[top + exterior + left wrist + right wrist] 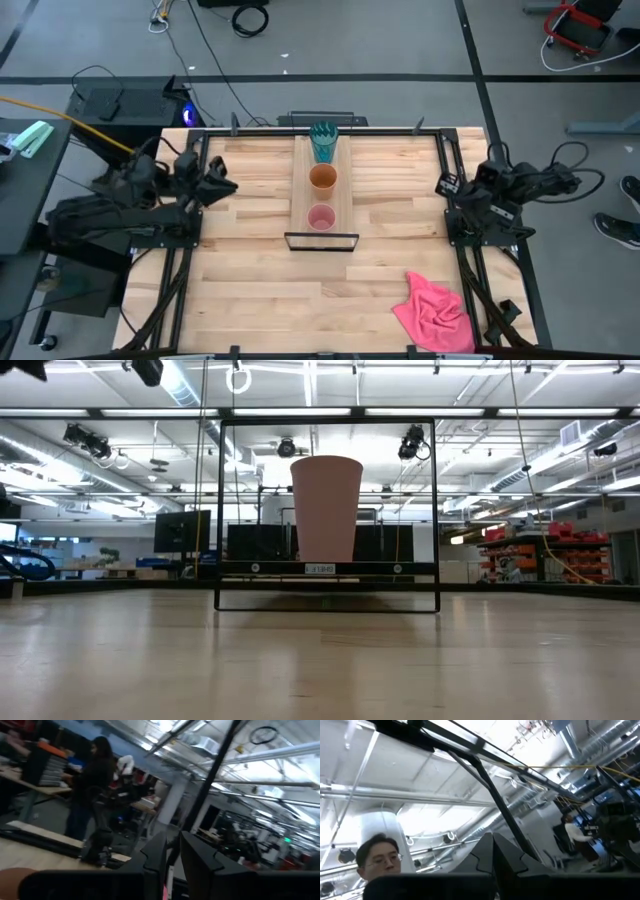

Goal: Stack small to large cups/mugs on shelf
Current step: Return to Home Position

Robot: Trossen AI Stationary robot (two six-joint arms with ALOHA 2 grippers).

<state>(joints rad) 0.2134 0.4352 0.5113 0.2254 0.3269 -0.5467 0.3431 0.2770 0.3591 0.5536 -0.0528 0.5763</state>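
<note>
The shelf (340,160), a narrow light-wood plank with a black frame (321,241) at its near end, lies down the table's middle. Three cups stand upright on it in a row: the teal tumbler (323,141) farthest, the orange-brown cup (322,179) in the middle, and the pink cup (321,217) nearest. In the low view only the pink cup (326,508) shows, behind the frame. My left gripper (228,185) is moving at the table's left edge, a narrow gap between its fingers (172,857). My right gripper (444,186) is moving at the right edge, shut (493,851). Both are empty.
A crumpled pink cloth (435,312) lies at the table's near right corner. Black rails run along the table's left and right edges. A person (92,780) stands beyond the table in the left wrist view, and another person (377,857) shows in the right wrist view.
</note>
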